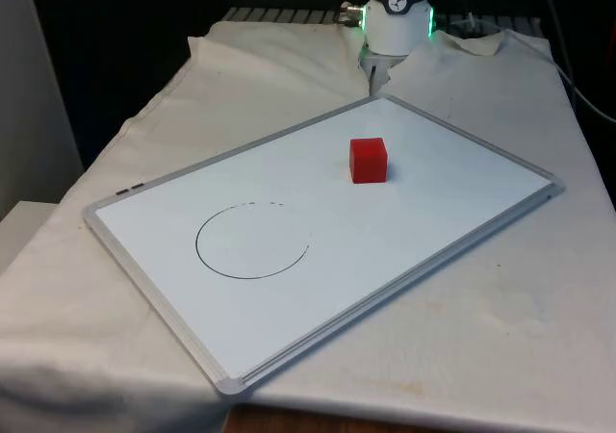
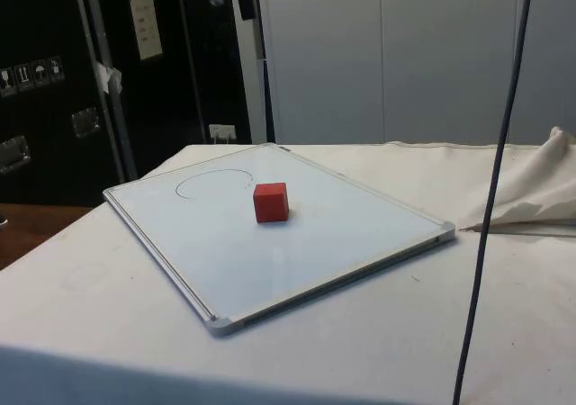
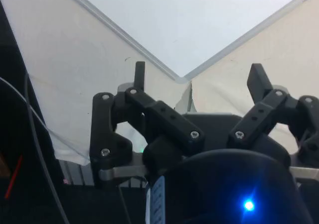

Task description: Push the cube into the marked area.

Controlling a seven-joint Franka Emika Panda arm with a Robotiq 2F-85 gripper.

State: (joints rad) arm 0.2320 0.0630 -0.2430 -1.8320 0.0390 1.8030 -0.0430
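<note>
- The red cube (image 1: 368, 159) sits on the whiteboard (image 1: 433, 212), well apart from the drawn circle (image 1: 252, 241), which lies toward the front view's left
- In the side view the cube (image 2: 271, 202) lies nearer the camera than the circle (image 2: 214, 184)
- The gripper (image 3: 199, 79) hangs above the board's corner with its fingers (image 3: 139, 74) spread wide, holding nothing
- A white cloth (image 1: 539, 327) covers the table

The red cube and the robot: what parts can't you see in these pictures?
- Small red cube: its underside and far faces are hidden by the cube itself in the front and side views.
- White robot arm: cut off by the front view's top edge.
- Flat white board with a grey frame: the wrist view catches one corner, beyond the open black fingers.
</note>
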